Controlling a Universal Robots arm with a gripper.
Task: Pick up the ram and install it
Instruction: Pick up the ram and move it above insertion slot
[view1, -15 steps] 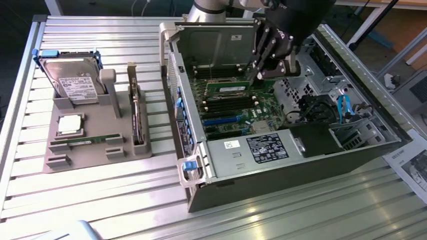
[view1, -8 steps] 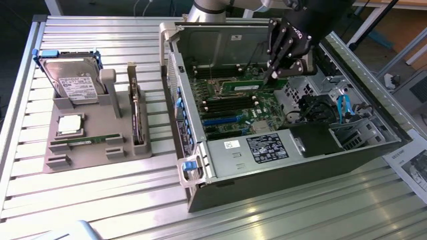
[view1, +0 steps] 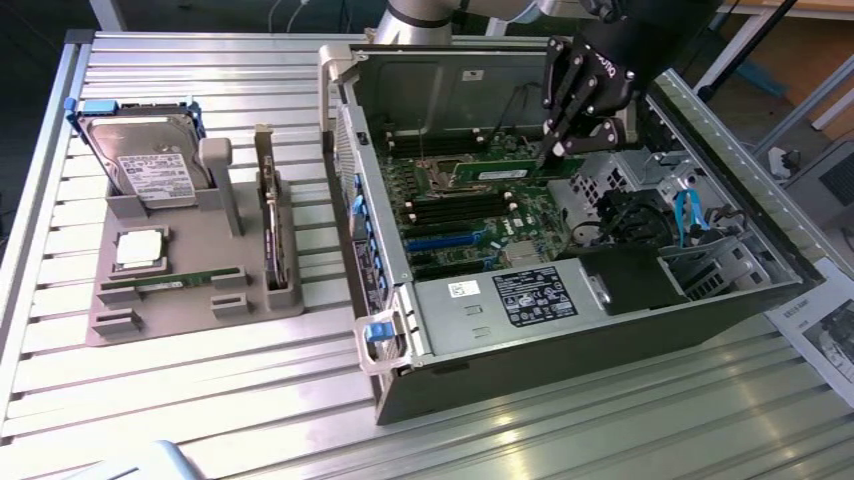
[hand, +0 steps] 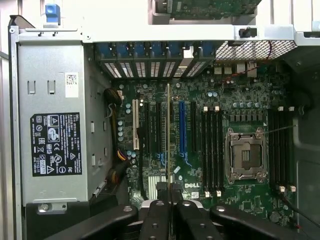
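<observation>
exterior view: the pincer (view1: 553, 152) is pinching the ram (view1: 514, 170) by its upper edge. the green stick hangs lengthwise over the motherboard (view1: 461, 215) inside the open computer case (view1: 427, 85), which lies on the slatted counter (view1: 200, 420). in the wrist view the stick runs edge-on as a thin line between the fingers, above the long slots and well apart from the processor socket (hand: 245, 155). whether it touches the board cannot be told.

The black fingers (hand: 156, 220) clamp the ram (hand: 168, 135), seen edge-on as a thin strip reaching away from them over the green motherboard (hand: 235, 105). To one side of the fingers lie long black memory slots (hand: 212, 150) and a silver-framed processor socket (hand: 245, 156). To the other side sits a grey power supply (hand: 50, 125) with a label.
</observation>
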